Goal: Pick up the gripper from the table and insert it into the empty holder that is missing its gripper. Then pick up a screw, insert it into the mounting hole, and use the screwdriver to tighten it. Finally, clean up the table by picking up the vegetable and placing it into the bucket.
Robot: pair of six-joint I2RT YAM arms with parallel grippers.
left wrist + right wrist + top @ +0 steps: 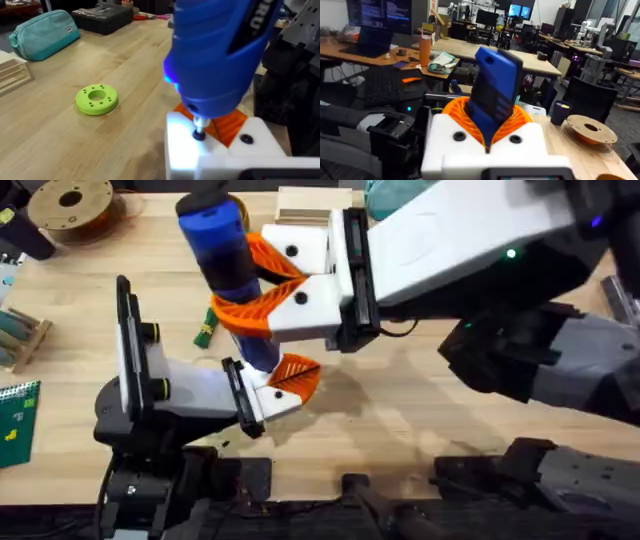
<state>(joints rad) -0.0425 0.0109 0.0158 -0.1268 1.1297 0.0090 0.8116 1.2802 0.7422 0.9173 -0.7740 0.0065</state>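
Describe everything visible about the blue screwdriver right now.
The screwdriver is a stubby, bright blue, plastic-looking cylinder with a black cap and a dark panel along its side. The right gripper clamps it between orange ribbed fingers, roughly upright, tip down. In the left wrist view a blue light glows near its nose, and its thin metal bit meets a dark screw in the white holder, beside an orange ribbed pad.

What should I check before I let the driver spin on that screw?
1. Right gripper clamped on the screwdriver: ok.
2. Driver tip seated on the screw in the white holder: ok in the left wrist view.
3. Orange gripper sitting in the holder: ok.
4. Driver square to the hole: cannot tell.
5. Screw depth: cannot tell, tip covers it.
6. Vegetable on the table beside the driver, not yet binned: not ok.
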